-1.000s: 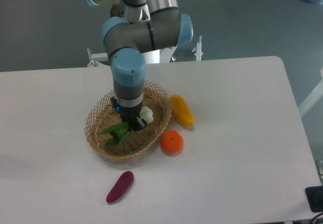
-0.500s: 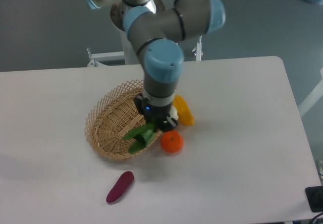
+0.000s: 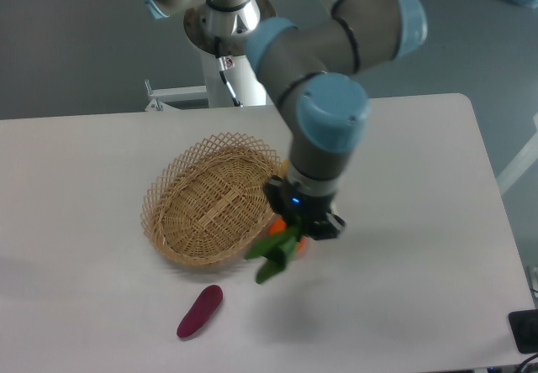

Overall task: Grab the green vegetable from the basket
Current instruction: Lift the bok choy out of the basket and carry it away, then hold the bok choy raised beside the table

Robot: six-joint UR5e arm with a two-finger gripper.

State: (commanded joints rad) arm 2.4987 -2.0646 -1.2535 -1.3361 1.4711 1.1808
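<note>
My gripper (image 3: pixel 301 226) is shut on the green vegetable (image 3: pixel 274 253), whose dark green leaves hang down to the left below the fingers. Its pale stem end is hidden inside the gripper. I hold it in the air just right of the basket (image 3: pixel 212 198), past its front right rim. The tan wicker basket sits on the white table and has nothing in it.
A purple oblong vegetable (image 3: pixel 200 311) lies on the table in front of the basket. An orange fruit (image 3: pixel 277 224) is mostly hidden behind my gripper. The yellow vegetable is hidden behind the arm. The table's right edge (image 3: pixel 496 222) is far off.
My gripper has carried the green vegetable up out of the basket and to the right, past the rim. The basket now holds nothing. The arm now covers the yellow vegetable and most of the orange.
</note>
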